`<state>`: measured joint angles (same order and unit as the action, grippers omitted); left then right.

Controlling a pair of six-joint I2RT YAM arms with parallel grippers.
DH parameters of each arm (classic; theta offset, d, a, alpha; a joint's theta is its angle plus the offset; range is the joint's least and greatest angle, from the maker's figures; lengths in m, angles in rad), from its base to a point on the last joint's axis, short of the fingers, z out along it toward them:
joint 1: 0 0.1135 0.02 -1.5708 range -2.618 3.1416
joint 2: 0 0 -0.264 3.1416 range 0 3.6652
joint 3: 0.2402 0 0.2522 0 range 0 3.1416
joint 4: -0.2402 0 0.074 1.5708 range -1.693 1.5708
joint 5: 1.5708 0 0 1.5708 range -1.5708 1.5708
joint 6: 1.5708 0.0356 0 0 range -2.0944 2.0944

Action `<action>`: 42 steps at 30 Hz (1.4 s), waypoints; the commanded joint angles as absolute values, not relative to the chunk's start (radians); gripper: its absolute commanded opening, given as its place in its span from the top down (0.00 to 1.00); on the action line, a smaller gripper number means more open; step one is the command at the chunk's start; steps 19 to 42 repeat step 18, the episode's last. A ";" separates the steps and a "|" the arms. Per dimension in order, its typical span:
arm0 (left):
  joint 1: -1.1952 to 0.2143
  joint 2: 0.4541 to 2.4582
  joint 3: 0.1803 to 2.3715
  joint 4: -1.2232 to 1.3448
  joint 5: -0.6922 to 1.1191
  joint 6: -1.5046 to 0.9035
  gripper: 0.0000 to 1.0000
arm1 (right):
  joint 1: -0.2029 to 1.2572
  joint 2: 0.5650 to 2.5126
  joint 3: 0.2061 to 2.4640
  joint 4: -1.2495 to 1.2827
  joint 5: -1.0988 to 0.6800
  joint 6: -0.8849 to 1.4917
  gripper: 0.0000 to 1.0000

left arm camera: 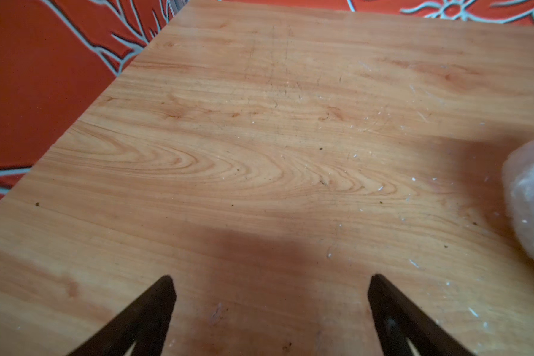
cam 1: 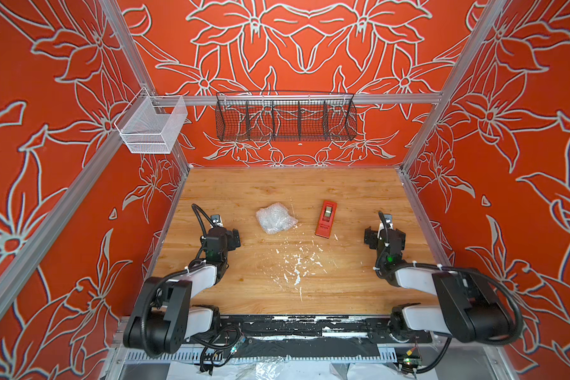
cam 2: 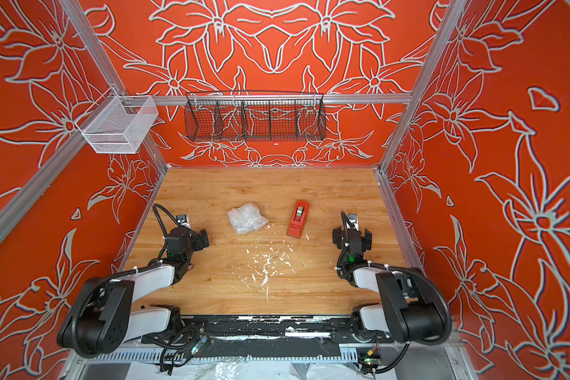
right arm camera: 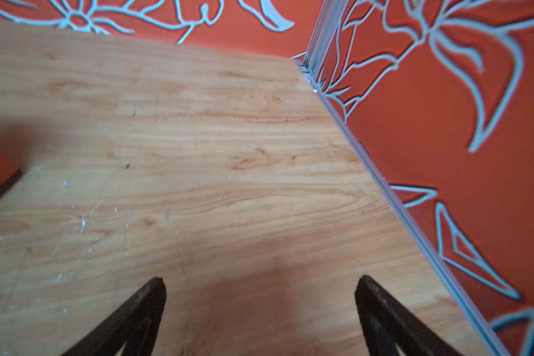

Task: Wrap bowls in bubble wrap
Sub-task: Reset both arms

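My left pincer [left arm camera: 270,282] and right pincer [right arm camera: 261,282] gape wide, empty. The bubble wrap [cam 1: 275,218] lies bundled on the surface [cam 1: 277,184] (bowl presumably inside, unseen); wrapping looks done; next, the tape dispenser [cam 1: 325,218].

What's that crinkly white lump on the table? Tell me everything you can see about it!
It is bubble wrap, clear and whitish, shiny and crinkly, bunched into a lumpy bundle with one pointed corner. It lies on the wooden table, beside the red tape dispenser but not touching it. Only the table touches it. Whether a bowl is inside cannot be seen.
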<state>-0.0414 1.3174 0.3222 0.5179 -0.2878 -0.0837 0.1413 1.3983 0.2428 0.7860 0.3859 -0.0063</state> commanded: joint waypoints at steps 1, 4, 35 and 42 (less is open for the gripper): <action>-0.048 1.334 0.377 0.534 -0.293 -0.067 0.03 | 0.125 1.428 0.276 0.919 0.285 -0.033 0.03; -0.043 1.340 0.382 0.533 -0.288 -0.069 0.03 | 0.121 1.431 0.282 0.906 0.287 -0.028 0.03; -0.035 1.338 0.380 0.534 -0.281 -0.072 0.03 | 0.114 1.418 0.301 0.850 0.275 -0.023 0.03; -0.035 1.338 0.380 0.534 -0.281 -0.072 0.03 | 0.114 1.418 0.301 0.850 0.275 -0.023 0.03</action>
